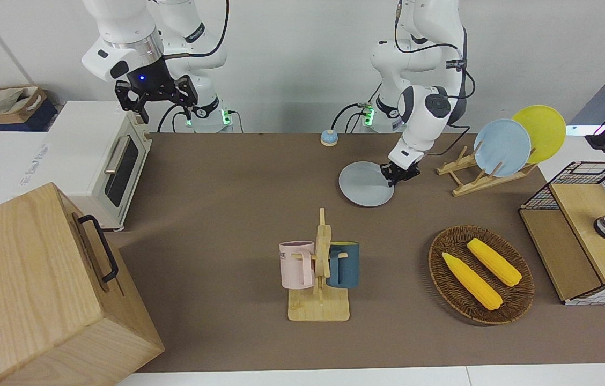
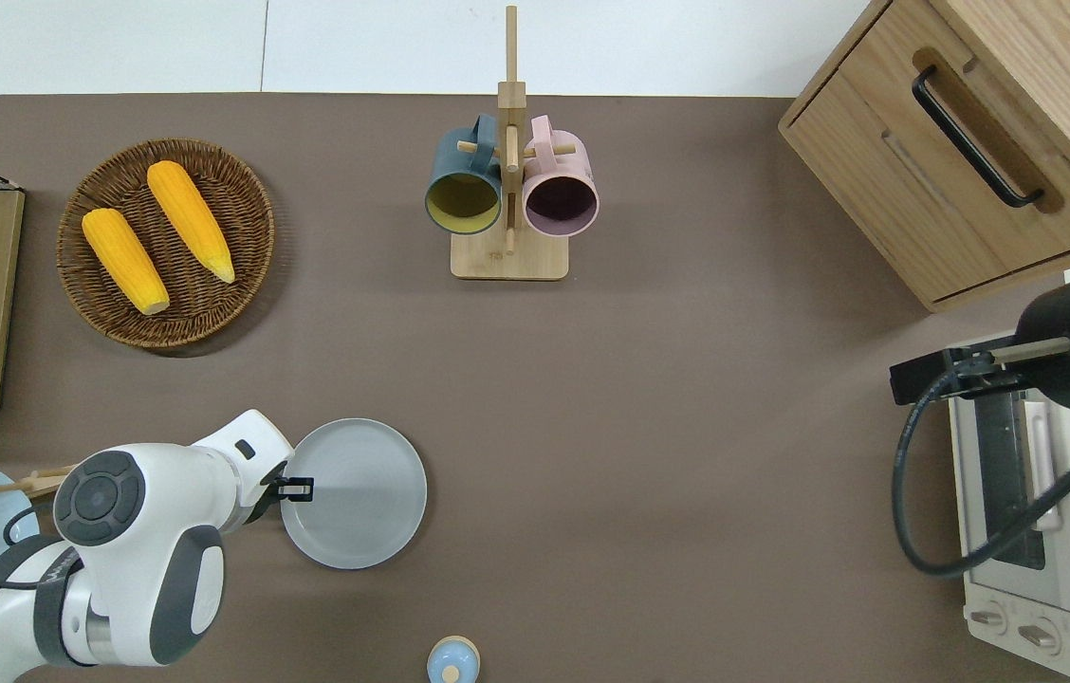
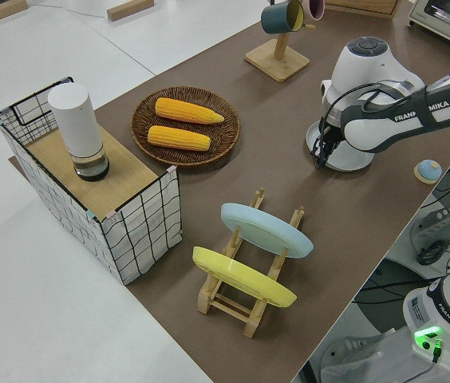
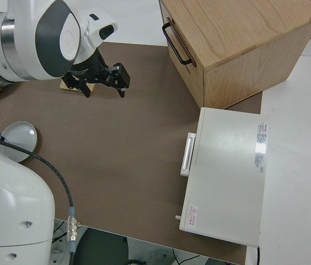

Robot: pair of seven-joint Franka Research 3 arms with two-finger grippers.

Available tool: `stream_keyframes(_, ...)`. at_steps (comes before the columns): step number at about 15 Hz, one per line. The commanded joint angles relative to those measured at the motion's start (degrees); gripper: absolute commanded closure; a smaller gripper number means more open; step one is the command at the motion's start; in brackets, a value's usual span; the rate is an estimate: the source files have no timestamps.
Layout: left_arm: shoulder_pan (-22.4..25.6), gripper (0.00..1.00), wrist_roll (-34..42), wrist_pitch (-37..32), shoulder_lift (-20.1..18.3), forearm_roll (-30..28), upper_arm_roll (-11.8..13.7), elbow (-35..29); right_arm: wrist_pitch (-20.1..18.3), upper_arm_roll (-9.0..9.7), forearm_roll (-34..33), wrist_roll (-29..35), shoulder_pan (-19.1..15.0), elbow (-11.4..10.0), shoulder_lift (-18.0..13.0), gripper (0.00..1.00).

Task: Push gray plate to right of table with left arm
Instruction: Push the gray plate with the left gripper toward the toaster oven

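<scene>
The gray plate [image 1: 366, 184] lies flat on the brown table [image 1: 227, 214], nearer to the robots than the mug stand; it also shows in the overhead view [image 2: 353, 493]. My left gripper [image 1: 399, 174] is low at the plate's rim, on the side toward the left arm's end of the table, and shows in the overhead view [image 2: 293, 489] right against that rim. It holds the plate. My right arm is parked, its gripper [image 1: 167, 117] open and empty.
A wooden rack [image 1: 474, 177] with a sky-blue plate [image 1: 502, 147] and a yellow plate [image 1: 541, 131] stands close beside the left gripper. The mug stand [image 1: 319, 279], a corn basket [image 1: 434, 252], a small bell [image 1: 328, 138], a toaster oven [image 1: 104, 161] and a wooden cabinet [image 1: 39, 289] are also on the table.
</scene>
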Motion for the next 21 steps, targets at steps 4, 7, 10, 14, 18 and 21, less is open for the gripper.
stream_keyframes(4, -8.63, 1.0, -9.51, 4.87, 6.14, -1.8, -0.21, 3.02, -0.69, 0.32, 0.46, -0.15, -0.62, -0.03, -0.43, 0.017)
stream_keyframes(7, -11.8, 1.0, -12.59, 4.95, 8.08, -1.8, -0.21, 5.13, -0.69, 0.32, 0.46, -0.06, -0.62, 0.05, -0.43, 0.017)
stream_keyframes(10, -15.66, 1.0, -18.12, 4.95, 10.88, -1.8, -0.21, 8.82, -0.69, 0.32, 0.46, -0.15, -0.62, -0.03, -0.43, 0.017)
stream_keyframes(14, -22.95, 1.0, -27.95, 4.95, 16.77, -1.28, -0.21, 15.84, -0.69, 0.32, 0.46, -0.06, -0.62, -0.03, -0.43, 0.017)
stream_keyframes(18, -29.11, 1.0, -35.88, 4.87, 21.78, -0.92, -0.21, 22.0, -0.69, 0.32, 0.46, -0.15, -0.62, -0.03, -0.43, 0.017)
stream_keyframes(21, -32.45, 1.0, -40.71, 4.78, 25.47, -0.84, -0.12, 27.09, -0.69, 0.32, 0.46, -0.14, -0.62, -0.03, -0.43, 0.017)
